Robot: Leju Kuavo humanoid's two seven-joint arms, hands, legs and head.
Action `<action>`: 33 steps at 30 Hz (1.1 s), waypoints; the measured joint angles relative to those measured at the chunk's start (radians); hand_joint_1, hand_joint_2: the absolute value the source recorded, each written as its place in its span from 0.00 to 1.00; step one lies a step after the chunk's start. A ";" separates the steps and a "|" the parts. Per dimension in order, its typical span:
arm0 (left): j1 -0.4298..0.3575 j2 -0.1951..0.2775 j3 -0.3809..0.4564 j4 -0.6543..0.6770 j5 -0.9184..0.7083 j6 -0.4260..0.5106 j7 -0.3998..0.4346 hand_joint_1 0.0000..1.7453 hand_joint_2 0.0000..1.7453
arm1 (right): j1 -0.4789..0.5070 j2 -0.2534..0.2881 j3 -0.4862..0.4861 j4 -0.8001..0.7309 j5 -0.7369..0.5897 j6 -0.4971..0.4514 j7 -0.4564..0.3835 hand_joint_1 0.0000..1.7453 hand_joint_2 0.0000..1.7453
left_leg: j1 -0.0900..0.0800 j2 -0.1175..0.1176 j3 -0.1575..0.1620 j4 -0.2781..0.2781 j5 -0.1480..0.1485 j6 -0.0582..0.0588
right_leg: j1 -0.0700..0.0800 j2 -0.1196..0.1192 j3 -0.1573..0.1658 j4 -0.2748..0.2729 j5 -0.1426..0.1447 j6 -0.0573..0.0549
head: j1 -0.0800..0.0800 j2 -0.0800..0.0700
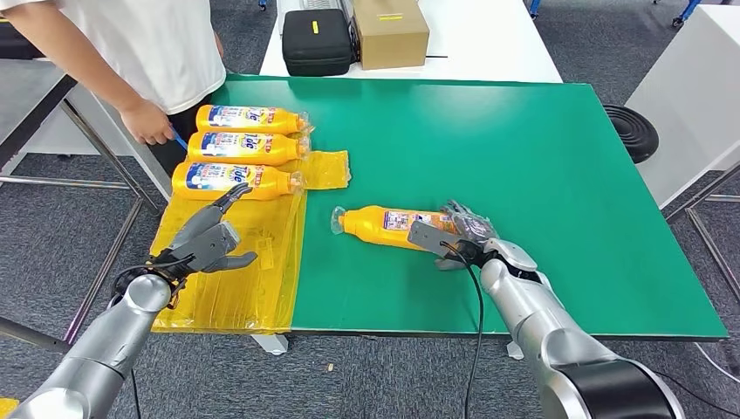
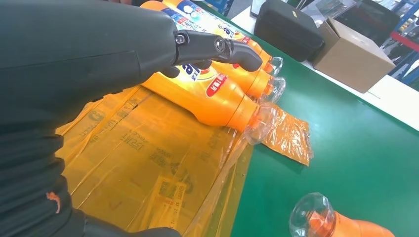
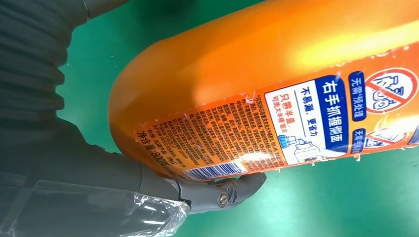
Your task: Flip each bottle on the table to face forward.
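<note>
Three orange bottles lie side by side with their front labels up on a yellow plastic sheet (image 1: 236,279): far (image 1: 249,118), middle (image 1: 244,147), near (image 1: 231,179). My left hand (image 1: 205,240) hovers open over the sheet, its fingers (image 2: 232,49) stretched toward the near bottle (image 2: 217,98). A fourth bottle (image 1: 384,224) lies alone on the green table (image 1: 541,157), cap pointing left. My right hand (image 1: 462,236) is open at its base end. In the right wrist view its back label with the barcode (image 3: 276,113) faces the camera, and a finger lies along the bottle's side.
A person stands at the table's far left corner, one hand (image 1: 148,122) beside the far bottle. A black case (image 1: 316,41) and a cardboard box (image 1: 390,32) sit on the white table behind. A black round object (image 1: 631,131) lies off the right edge.
</note>
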 joint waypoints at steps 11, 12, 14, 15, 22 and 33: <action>0.000 0.003 0.001 0.000 0.021 -0.018 0.000 0.00 1.00 | -0.025 0.000 0.026 0.026 0.015 0.023 0.001 1.00 1.00 | 0.000 0.000 0.000 0.000 0.000 0.000 | 0.000 0.000 0.000 0.000 0.000 0.000 | 0.000 0.000; -0.001 0.003 0.001 0.001 0.021 -0.019 0.000 0.00 1.00 | -0.027 0.000 0.029 0.028 0.016 0.025 -0.002 1.00 1.00 | 0.000 0.000 0.000 0.000 0.000 0.000 | 0.000 0.000 0.000 0.000 0.000 0.000 | 0.000 0.000; -0.004 0.003 0.001 0.005 0.021 -0.023 0.001 0.00 1.00 | -0.029 0.000 0.037 0.031 0.017 0.031 -0.011 1.00 1.00 | 0.000 0.000 0.000 0.000 0.000 0.000 | 0.000 0.000 0.000 0.000 0.000 0.000 | 0.000 0.000; -0.007 0.003 0.001 0.008 0.021 -0.026 0.002 0.00 1.00 | -0.030 -0.001 0.039 0.033 0.017 0.032 -0.016 1.00 1.00 | 0.000 0.000 0.001 0.000 0.000 0.000 | 0.000 0.000 0.000 0.000 0.000 0.000 | 0.000 0.000; -0.031 0.003 0.000 0.032 0.023 -0.036 0.000 0.00 1.00 | -0.032 -0.006 0.048 0.038 0.004 0.031 -0.039 1.00 1.00 | 0.000 0.000 0.001 0.000 0.000 0.000 | 0.000 0.000 0.001 0.000 0.000 0.000 | 0.000 0.000; -0.032 0.008 0.006 0.056 0.094 -0.040 -0.005 0.00 1.00 | 0.002 -0.007 0.043 0.023 -0.081 -0.076 -0.113 1.00 1.00 | 0.000 0.000 0.000 0.000 0.000 0.000 | 0.000 0.000 0.001 0.000 0.000 0.000 | 0.000 0.000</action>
